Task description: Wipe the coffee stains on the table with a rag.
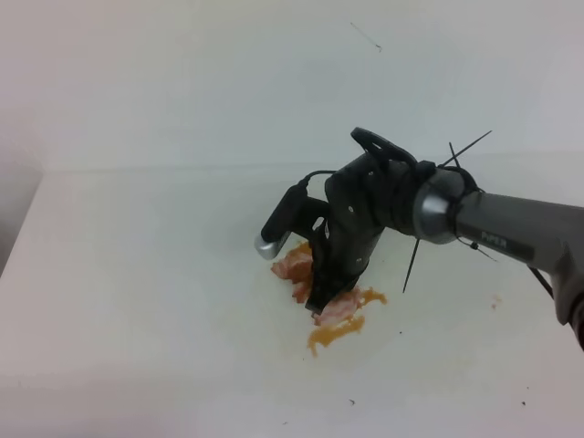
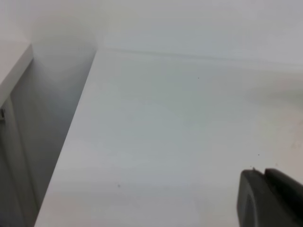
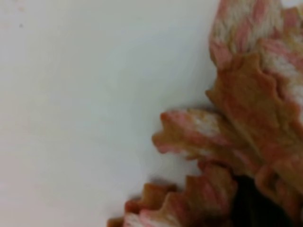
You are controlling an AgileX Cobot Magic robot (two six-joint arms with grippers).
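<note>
Right black claw [image 1: 321, 306] pinched tight on crumpled pinkish-brown cloth rag [image 1: 336, 308], pressed onto amber coffee stains [image 1: 339, 330] mid white tabletop [image 1: 137, 274]. Advice: keep downward pressure, sweep toward near-side tail of stain. Left claw [image 2: 270, 198]: state unreadable.

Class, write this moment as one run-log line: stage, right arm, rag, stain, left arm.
stage: wiping | right gripper: shut on rag, pressed to table | coffee stains: amber liquid showing beside rag | left gripper: away, state unclear
</note>
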